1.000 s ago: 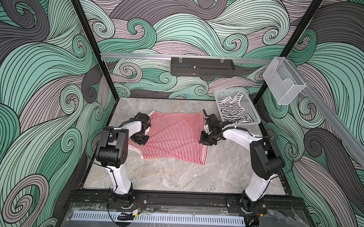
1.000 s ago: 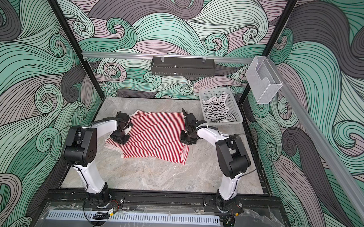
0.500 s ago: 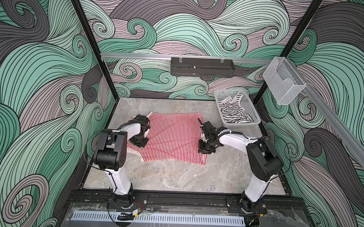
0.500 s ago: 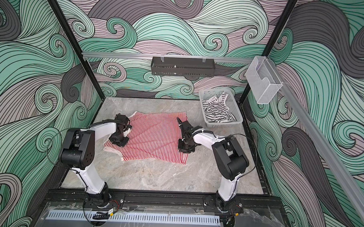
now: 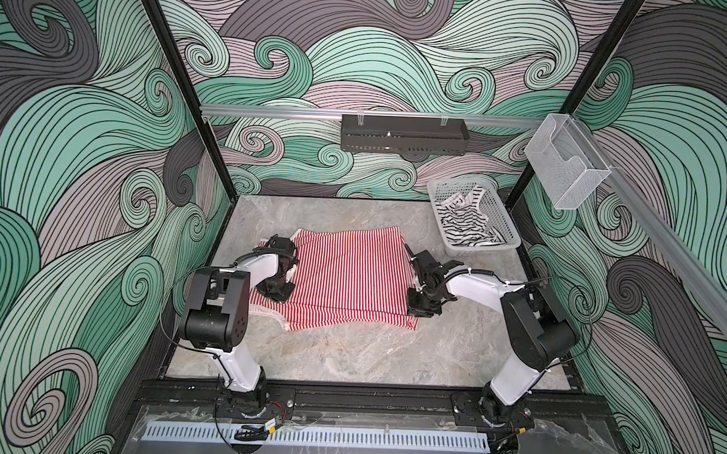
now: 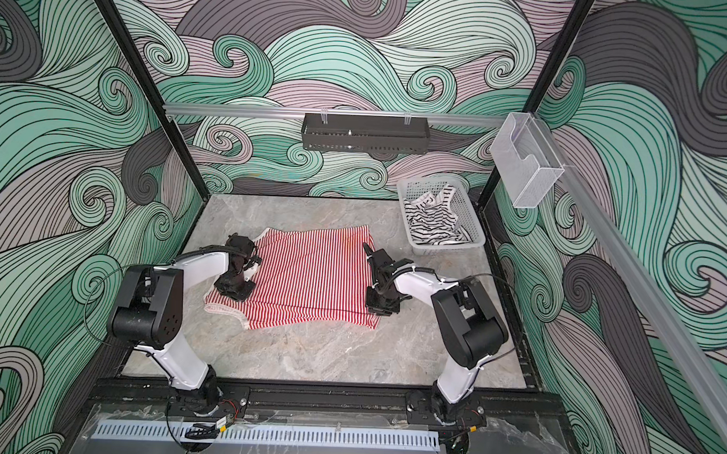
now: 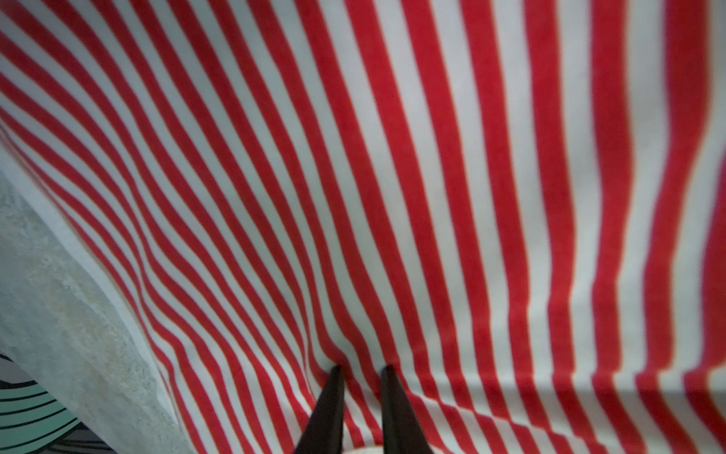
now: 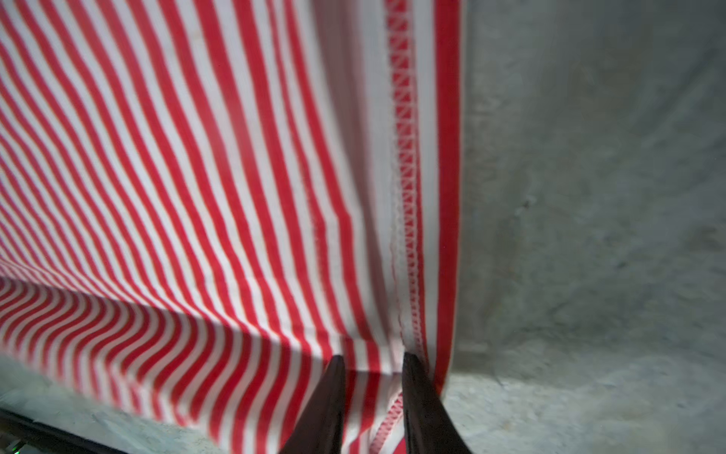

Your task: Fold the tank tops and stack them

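The red-and-white striped tank top [image 5: 347,277] [image 6: 314,276] lies spread on the marble table, with a fold of it drawn toward the front. My left gripper [image 5: 274,293] [image 7: 361,371] is shut on its left side; stripes pucker toward the fingertips. My right gripper [image 5: 421,309] [image 8: 371,361] is shut on its right side, next to the stitched hem [image 8: 406,196]. The black-striped white tank top [image 5: 466,223] [image 6: 432,220] lies crumpled in the white basket [image 5: 484,247] at the back right.
A black tray [image 5: 404,134] hangs on the back rail and a clear plastic holder [image 5: 568,164] on the right rail. Bare marble table [image 5: 370,353] stretches in front of the garment. Patterned walls close in the left, back and right.
Both grippers have moved toward the front of the table, pulling the held red-striped fabric with them over the rest of the garment.
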